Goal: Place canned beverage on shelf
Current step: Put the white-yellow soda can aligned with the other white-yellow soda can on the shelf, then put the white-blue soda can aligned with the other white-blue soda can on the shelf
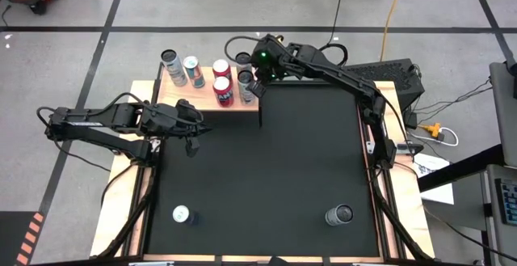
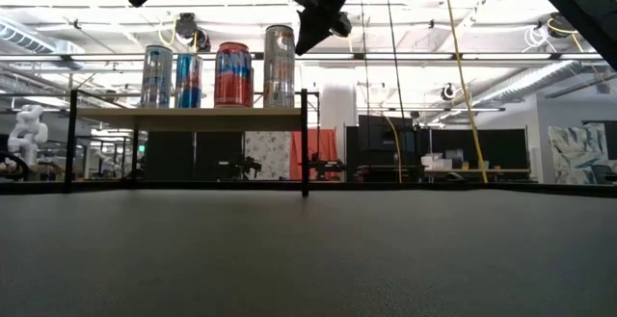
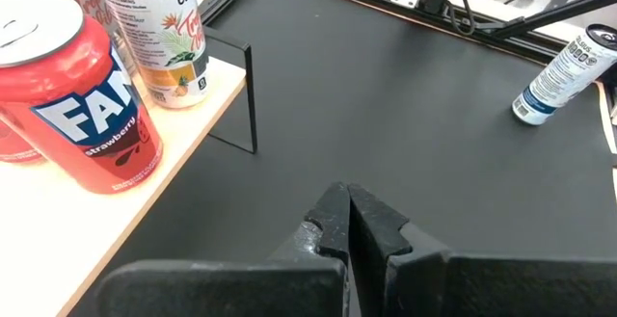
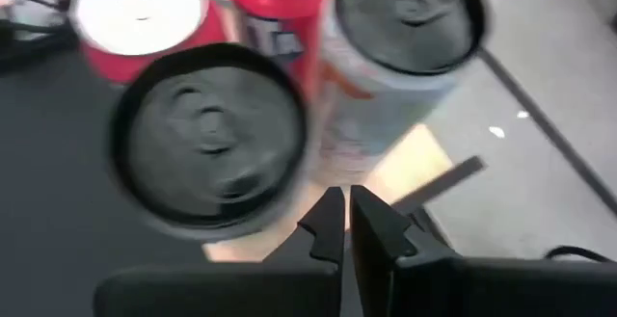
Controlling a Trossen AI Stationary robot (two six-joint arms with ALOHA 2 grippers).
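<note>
The pale tan light-wood shelf (image 1: 206, 103) on its thin black frame stands at the far left corner of the black mat (image 1: 266, 177), carrying a cluster of upright cans, among them a red strawberry soda can (image 1: 223, 92) and a tall silver can (image 1: 245, 86). The right gripper (image 1: 260, 87) hovers just above that silver can, fingers clenched on nothing. The left gripper (image 1: 192, 141) hangs clenched and empty near the shelf's front edge. Two more cans, one white-topped (image 1: 181, 214) and one dark grey (image 1: 339, 215), stand on the mat's near side, well apart.
</note>
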